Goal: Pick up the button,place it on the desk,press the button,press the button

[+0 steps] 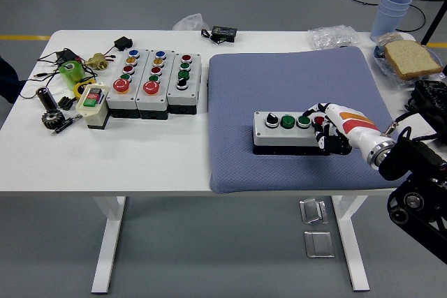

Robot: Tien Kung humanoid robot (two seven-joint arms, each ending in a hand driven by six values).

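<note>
Now my right hand (pixel 327 125) rests curled on the right end of the box (pixel 290 132), holding nothing; its long axis runs left-right on the pad (pixel 293 82), 4 knobs up.

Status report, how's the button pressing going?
Right hand curled over red button end of grey four-button control box. Box sits on blue-grey mat. Left hand out of view. Nothing in the way.

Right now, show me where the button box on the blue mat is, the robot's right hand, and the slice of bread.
button box (pixel 285 132): head view, on its grey top face.
right hand (pixel 331 128): head view, on the white back of the hand.
slice of bread (pixel 411 57): head view, on its top face.
</note>
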